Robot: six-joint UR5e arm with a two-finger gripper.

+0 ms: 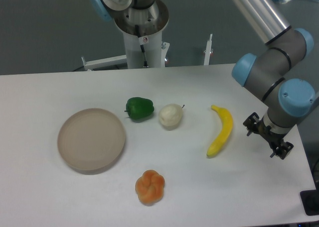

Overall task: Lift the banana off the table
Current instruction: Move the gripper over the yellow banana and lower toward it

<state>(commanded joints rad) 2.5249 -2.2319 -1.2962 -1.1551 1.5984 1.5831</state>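
Observation:
The banana (pixel 222 130) is long, curved and bright yellow. It lies flat on the white table (pixel 209 187), right of centre, running roughly from top to bottom. My gripper (pixel 267 136) is to the right of the banana, close to it and apart from it, near the table's right edge. Only its black end under the grey and blue wrist (pixel 294 100) shows. The fingers are not clear, so I cannot tell whether it is open or shut. Nothing shows in it.
A white garlic-like bulb (pixel 171 116) and a green pepper (pixel 139 108) lie left of the banana. A round beige plate (pixel 91 139) is at the left. An orange knotted bun (pixel 150 186) is at the front. The robot's base (pixel 142 33) stands at the back.

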